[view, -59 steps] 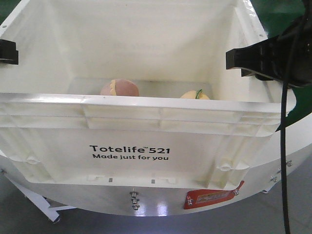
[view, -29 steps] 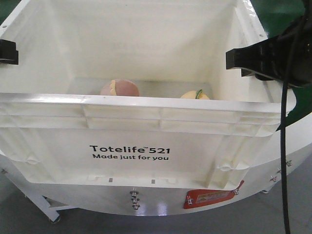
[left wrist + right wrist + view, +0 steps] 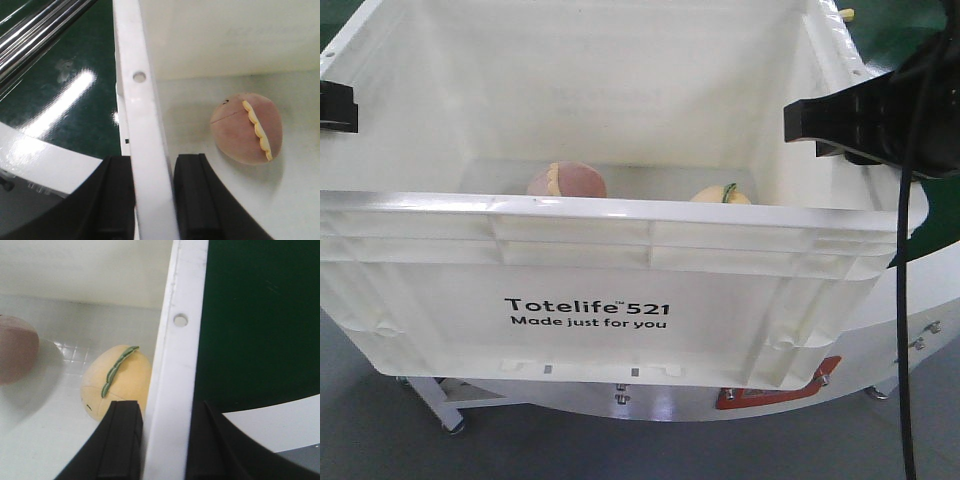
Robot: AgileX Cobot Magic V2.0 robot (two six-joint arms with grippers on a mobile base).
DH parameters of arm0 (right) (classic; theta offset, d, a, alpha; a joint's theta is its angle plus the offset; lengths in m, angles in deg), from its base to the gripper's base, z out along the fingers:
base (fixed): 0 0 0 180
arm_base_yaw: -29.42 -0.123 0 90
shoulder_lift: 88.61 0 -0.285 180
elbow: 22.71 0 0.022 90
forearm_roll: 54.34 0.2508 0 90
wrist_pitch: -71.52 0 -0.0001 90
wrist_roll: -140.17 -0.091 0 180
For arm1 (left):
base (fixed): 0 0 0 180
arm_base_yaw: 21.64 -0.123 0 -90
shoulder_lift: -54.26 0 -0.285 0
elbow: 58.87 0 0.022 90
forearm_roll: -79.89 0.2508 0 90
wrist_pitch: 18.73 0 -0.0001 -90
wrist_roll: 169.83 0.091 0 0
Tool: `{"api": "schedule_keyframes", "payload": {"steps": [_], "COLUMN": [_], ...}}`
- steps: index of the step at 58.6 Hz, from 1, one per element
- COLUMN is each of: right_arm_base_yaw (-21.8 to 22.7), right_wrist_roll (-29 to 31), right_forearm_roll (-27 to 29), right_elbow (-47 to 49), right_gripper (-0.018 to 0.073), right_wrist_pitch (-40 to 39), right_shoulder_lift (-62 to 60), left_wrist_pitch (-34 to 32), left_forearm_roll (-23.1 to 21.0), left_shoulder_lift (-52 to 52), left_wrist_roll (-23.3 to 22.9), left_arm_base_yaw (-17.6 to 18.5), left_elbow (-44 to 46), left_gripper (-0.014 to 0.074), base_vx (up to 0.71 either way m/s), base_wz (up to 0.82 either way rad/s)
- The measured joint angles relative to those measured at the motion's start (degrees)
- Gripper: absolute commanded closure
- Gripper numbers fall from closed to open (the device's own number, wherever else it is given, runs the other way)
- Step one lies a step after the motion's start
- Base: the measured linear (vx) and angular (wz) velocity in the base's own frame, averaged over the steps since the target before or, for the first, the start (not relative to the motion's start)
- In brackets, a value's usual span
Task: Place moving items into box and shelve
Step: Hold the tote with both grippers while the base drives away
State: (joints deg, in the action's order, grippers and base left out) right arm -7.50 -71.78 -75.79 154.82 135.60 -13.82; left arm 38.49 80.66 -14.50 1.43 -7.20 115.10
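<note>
The big white box (image 3: 590, 280), printed "Totelife 521", fills the front view. Two moving items lie on its floor: a pinkish-brown toy with a yellow rim (image 3: 567, 180) (image 3: 245, 127) on the left, and a pale yellow fruit toy with a green leaf (image 3: 720, 195) (image 3: 117, 377) on the right. My left gripper (image 3: 152, 165) (image 3: 335, 107) is shut on the box's left wall rim (image 3: 137, 100), one finger inside and one outside. My right gripper (image 3: 167, 410) (image 3: 830, 122) is shut on the right wall rim (image 3: 177, 340) in the same way.
Under the box is a white round table edge with a red label (image 3: 775, 390) and a castered leg (image 3: 440, 405) over grey floor. A dark green surface (image 3: 65, 90) (image 3: 260, 315) lies beside both walls. A black cable (image 3: 903, 300) hangs at the right. Metal rails (image 3: 40, 25) run at upper left.
The table edge, its bolts and red label have moved higher under the box, showing more floor and the leg. The box, both toys and both grippers hold their places in view.
</note>
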Motion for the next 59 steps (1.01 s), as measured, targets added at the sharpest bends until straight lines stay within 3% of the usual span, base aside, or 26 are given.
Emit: {"api": "schedule_keyframes", "payload": {"steps": [59], "right_arm_base_yaw": [0.0], "right_wrist_roll": [0.0], "right_forearm_roll": [-0.1], "right_elbow": [0.0], "right_gripper": [0.0495], "right_wrist_pitch": [-0.1], "right_shoulder_lift": [-0.1], "left_wrist_pitch": [0.0], "left_forearm_roll": [0.0], "left_shoulder_lift": [0.0], "left_wrist_roll": [0.0], "left_arm_base_yaw": [0.1], "left_elbow": [0.0], "left_gripper": [0.0558], "base_vx": [-0.13], "base_wz": [0.49]}}
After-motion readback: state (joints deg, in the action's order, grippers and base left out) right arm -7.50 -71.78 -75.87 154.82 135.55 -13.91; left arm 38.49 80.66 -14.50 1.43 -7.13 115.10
